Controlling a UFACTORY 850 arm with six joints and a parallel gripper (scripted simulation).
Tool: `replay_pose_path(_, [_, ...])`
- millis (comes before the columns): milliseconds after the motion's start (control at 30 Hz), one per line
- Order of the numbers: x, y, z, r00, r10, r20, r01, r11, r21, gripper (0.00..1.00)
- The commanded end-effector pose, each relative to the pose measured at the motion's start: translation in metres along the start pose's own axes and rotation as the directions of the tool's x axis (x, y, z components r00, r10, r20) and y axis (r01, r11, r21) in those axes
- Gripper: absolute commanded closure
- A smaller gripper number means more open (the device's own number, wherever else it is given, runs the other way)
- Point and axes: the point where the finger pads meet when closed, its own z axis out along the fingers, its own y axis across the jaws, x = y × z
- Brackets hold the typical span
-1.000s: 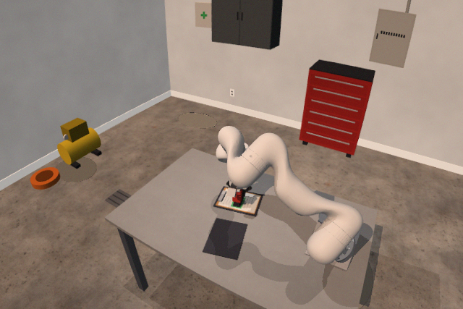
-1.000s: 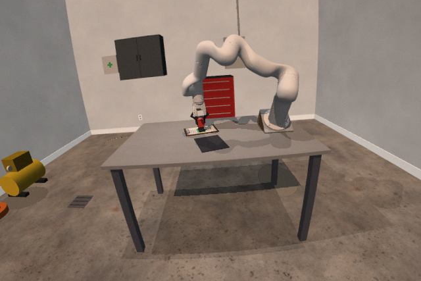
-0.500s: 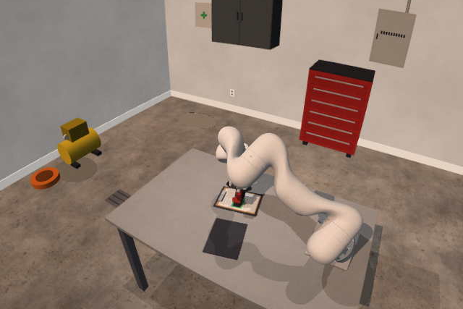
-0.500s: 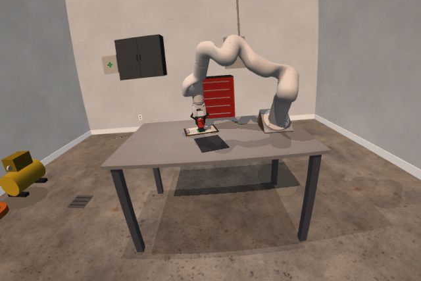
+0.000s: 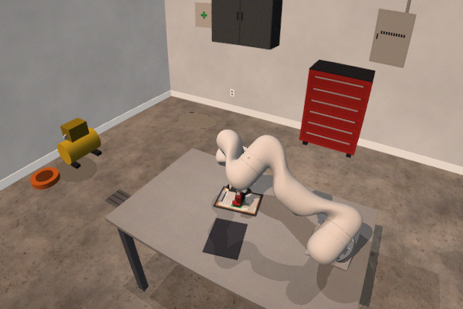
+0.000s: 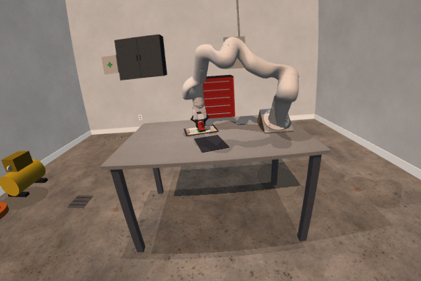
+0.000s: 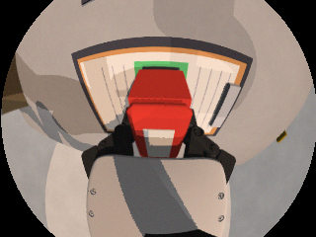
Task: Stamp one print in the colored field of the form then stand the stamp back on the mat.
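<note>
The red stamp is held between the fingers of my gripper, which is shut on it. It stands low over the form, a white sheet on an orange-edged clipboard. The green field shows only as a strip beyond the stamp; the rest is hidden under it. In the top view the stamp is on the form, with the dark mat empty nearer the front. The exterior view shows the stamp on the form and the mat in front of it.
The arm's base sits at the table's right end. A red tool chest, a yellow compressor and an orange ring stand on the floor away from the table.
</note>
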Motion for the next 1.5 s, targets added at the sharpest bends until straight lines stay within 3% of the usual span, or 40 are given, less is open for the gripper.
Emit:
replay_pose_path(0, [0.000, 0.001, -0.001, 1.000, 0.000, 0.001, 0.000, 1.000, -0.001, 0.72])
replay_pose_path(333, [0.000, 0.001, -0.002, 1.000, 0.000, 0.001, 0.000, 1.000, -0.001, 0.72])
replay_pose_path(633, [0.000, 0.001, -0.023, 1.000, 0.000, 0.001, 0.000, 1.000, -0.001, 0.72])
replay_pose_path(1333, [0.000, 0.001, -0.026, 1.000, 0.000, 0.001, 0.000, 1.000, -0.001, 0.72])
replay_pose_path(1467, [0.000, 0.001, -0.045, 1.000, 0.000, 0.001, 0.000, 1.000, -0.001, 0.72])
